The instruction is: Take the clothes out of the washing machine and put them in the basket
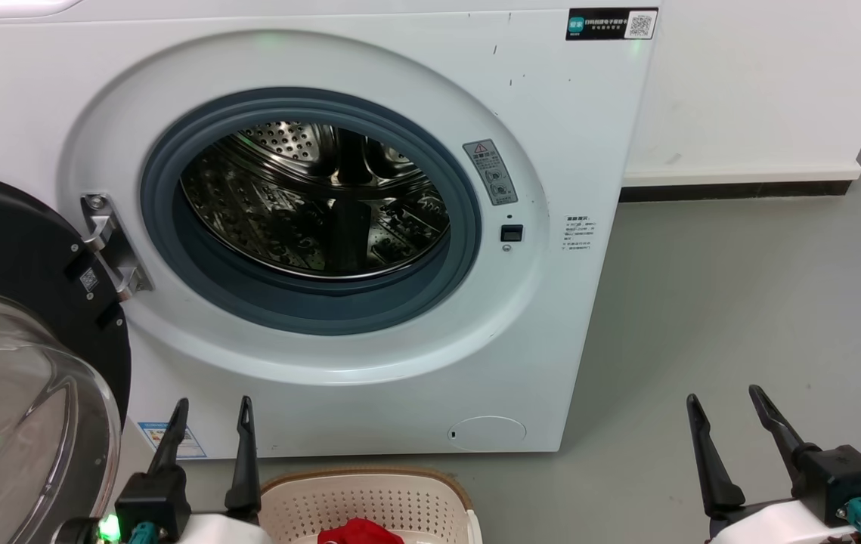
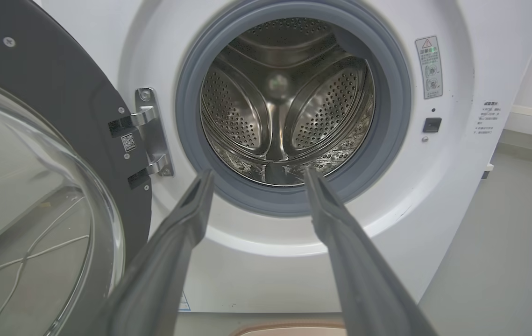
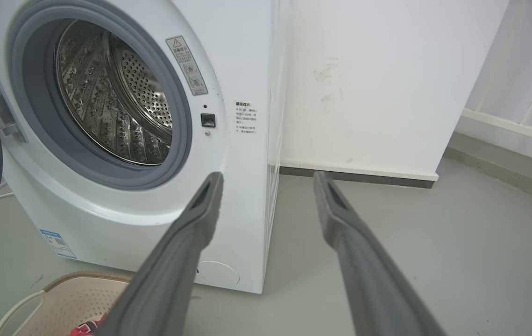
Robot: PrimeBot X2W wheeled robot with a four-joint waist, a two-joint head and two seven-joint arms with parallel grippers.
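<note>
Left gripper (image 1: 213, 400): jaws spread wide, empty, touching nothing, beside basket (image 1: 370, 487). Right gripper (image 1: 724, 393): likewise apart, empty, over floor (image 1: 740, 302). Red clothes (image 1: 358, 531) in basket.

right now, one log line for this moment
door: open | drum: bare steel | red cloth: in basket | left tool: open | right tool: open
</note>
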